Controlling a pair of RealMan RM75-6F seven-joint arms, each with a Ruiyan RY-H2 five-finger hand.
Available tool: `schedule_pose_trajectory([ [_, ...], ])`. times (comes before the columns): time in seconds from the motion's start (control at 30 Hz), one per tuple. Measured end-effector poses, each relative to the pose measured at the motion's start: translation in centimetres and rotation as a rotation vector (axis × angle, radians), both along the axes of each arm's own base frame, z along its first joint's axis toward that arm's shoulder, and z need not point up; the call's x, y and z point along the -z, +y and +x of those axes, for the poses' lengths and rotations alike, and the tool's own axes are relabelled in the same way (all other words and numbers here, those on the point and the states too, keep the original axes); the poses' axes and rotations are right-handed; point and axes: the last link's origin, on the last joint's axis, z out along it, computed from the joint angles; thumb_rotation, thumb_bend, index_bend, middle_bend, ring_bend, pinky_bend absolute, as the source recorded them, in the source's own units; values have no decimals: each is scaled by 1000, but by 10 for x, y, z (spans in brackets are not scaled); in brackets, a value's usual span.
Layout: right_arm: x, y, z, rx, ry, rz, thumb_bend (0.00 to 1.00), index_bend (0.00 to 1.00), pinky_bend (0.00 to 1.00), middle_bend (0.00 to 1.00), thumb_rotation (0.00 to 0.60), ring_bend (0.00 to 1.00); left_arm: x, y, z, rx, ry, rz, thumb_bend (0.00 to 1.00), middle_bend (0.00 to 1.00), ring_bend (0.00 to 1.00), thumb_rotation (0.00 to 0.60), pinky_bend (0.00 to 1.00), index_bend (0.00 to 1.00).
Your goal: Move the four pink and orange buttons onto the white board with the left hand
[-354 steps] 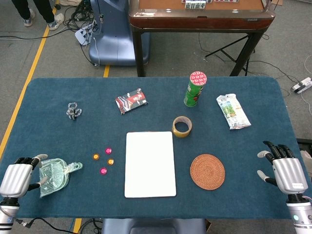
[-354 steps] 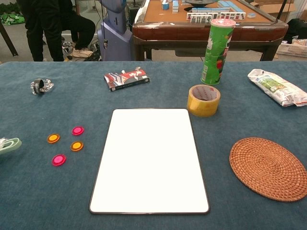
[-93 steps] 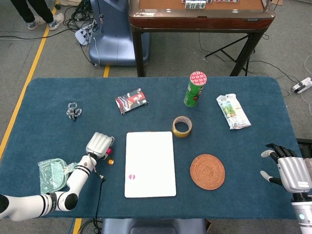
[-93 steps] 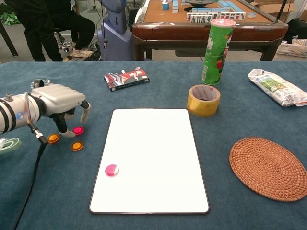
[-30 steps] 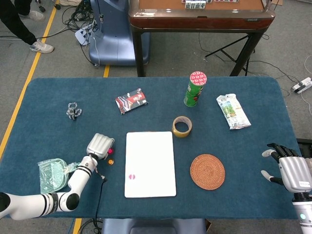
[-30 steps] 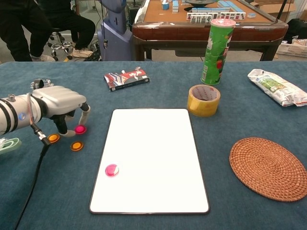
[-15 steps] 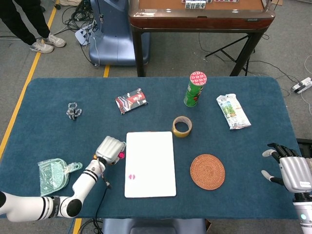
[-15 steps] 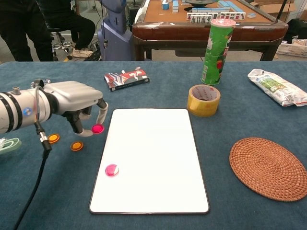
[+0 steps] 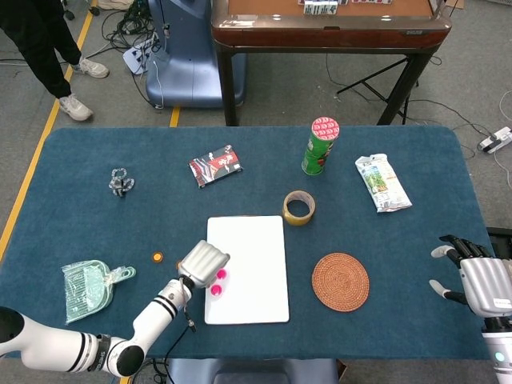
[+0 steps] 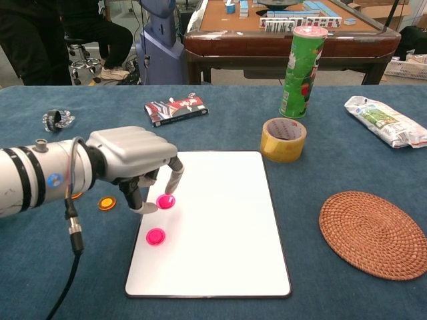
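My left hand (image 10: 133, 167) reaches over the left part of the white board (image 10: 220, 227) and pinches a pink button (image 10: 165, 201) between thumb and a finger, low over the board. A second pink button (image 10: 155, 236) lies on the board just in front of it. One orange button (image 10: 107, 203) sits on the cloth left of the board; another is mostly hidden behind my forearm. In the head view the left hand (image 9: 204, 262) covers the board (image 9: 256, 256) edge, with both pink buttons (image 9: 216, 282) beside it and an orange button (image 9: 158, 257) further left. My right hand (image 9: 480, 284) rests open at the table's right edge.
A tape roll (image 10: 283, 139) and a green can (image 10: 303, 63) stand behind the board's right corner. A woven coaster (image 10: 372, 233) lies to its right, with a snack bag (image 9: 382, 182) beyond. A red packet (image 9: 215, 166), a metal clip (image 9: 121, 182) and a green dustpan (image 9: 90, 284) lie to the left.
My left hand has carried the pink button rightward from the cloth beside the board to over the board's left part. The right hand has stayed put.
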Motion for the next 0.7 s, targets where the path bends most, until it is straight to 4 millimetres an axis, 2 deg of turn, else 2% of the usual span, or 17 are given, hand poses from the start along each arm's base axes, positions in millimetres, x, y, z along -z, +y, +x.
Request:
schedule_pose_trajectory([
  [0.33,0,0,0,0,-1,3,10,404,321,261,600,244,9,2,-11,-11,38,2,323,1000,1000,600,1000,582],
  [0.7,-1,0,0,0,-3,-1,10,404,321,260,600,244,9,2,-14,-17,45,0,323,1000,1000,600,1000,414],
])
